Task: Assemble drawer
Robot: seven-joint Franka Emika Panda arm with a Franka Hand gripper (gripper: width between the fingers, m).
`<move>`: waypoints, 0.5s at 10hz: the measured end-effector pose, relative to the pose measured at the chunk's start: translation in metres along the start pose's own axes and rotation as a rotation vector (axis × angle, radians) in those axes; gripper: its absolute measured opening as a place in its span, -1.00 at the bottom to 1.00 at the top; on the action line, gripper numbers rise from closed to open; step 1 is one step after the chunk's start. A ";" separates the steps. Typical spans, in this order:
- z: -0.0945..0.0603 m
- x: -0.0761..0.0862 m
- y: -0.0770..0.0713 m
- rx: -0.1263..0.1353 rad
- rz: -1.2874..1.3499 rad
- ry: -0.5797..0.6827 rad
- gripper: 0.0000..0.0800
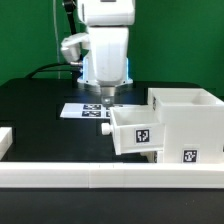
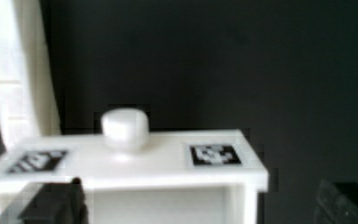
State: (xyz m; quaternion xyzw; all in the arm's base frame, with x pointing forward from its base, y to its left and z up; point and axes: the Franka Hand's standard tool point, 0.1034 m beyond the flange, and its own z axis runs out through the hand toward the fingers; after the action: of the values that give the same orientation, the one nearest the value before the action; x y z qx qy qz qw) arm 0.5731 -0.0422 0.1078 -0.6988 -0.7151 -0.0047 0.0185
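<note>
The drawer's large boxy housing (image 1: 188, 122) stands at the exterior view's right. A small open-top tray (image 1: 138, 130) with a square tag sits against its left side. In the wrist view the tray (image 2: 158, 170) shows its round knob (image 2: 124, 130) between two tags. My gripper (image 1: 105, 99) hangs straight down at the tray's left end, by the knob side. In the wrist view the gripper (image 2: 202, 205) is open. One dark finger (image 2: 51, 205) is over the tray's inside, and the other (image 2: 354, 200) is off its side and apart from it. It holds nothing.
The marker board (image 1: 85, 110) lies on the black table behind the gripper. A long low white rail (image 1: 100, 178) runs along the front. A white part (image 1: 5, 140) is cut off at the exterior view's left edge. A white strip (image 2: 12, 70) borders the wrist view.
</note>
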 end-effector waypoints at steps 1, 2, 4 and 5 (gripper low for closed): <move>0.000 0.000 0.001 -0.014 0.004 0.001 0.62; 0.001 0.000 0.003 -0.032 0.004 0.002 0.62; 0.003 0.000 0.002 -0.029 0.004 0.003 0.62; 0.010 0.001 0.005 -0.040 0.000 0.010 0.62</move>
State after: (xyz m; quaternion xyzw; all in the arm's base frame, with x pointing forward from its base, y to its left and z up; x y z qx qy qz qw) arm 0.5778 -0.0403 0.0978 -0.6989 -0.7148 -0.0223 0.0080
